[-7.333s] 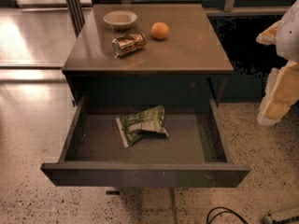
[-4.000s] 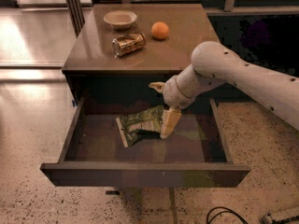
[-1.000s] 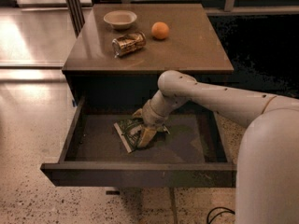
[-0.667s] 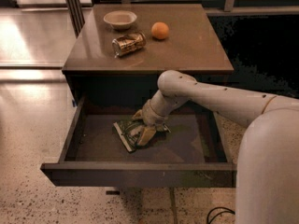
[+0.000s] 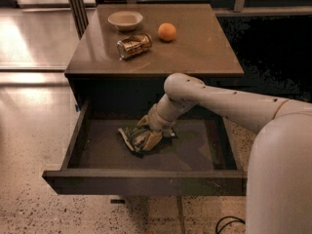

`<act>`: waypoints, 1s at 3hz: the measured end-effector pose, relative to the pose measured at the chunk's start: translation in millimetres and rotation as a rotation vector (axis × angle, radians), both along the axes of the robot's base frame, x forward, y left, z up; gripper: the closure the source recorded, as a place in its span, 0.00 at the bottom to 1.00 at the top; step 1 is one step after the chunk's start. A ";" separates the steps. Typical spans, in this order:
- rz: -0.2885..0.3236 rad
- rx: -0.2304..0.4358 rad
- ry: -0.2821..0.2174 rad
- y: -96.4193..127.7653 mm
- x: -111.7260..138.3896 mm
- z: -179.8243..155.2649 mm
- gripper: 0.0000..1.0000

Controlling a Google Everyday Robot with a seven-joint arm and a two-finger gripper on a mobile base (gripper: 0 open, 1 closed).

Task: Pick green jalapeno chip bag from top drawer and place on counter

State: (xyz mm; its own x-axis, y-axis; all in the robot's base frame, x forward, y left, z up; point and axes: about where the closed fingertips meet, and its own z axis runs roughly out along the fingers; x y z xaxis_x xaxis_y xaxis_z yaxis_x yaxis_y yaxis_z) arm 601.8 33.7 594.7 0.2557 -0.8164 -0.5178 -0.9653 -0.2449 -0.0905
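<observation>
The green jalapeno chip bag (image 5: 130,138) lies crumpled on the bare floor of the open top drawer (image 5: 146,182), near its middle. My gripper (image 5: 148,130) reaches down into the drawer from the right. It sits on the bag's right half with its tan fingers (image 5: 153,140) closed on the foil. The bag still rests on the drawer floor. The white arm crosses the drawer's right side and hides part of it. The glossy brown counter (image 5: 195,48) is above the drawer.
On the counter stand a small pale bowl (image 5: 125,19), an orange (image 5: 167,31) and a crushed gold-brown can (image 5: 134,45). Speckled floor lies in front and to the left. A black cable (image 5: 229,223) lies on the floor at the bottom right.
Over the last second the gripper has stayed on the bag with hardly any motion. Before that the arm came in from the right and lowered into the drawer.
</observation>
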 end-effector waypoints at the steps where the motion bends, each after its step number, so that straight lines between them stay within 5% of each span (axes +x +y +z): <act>1: 0.000 0.000 0.000 0.0 0.0 2.7 1.00; 3: 0.127 0.101 -0.137 9.6 16.2 109.5 1.00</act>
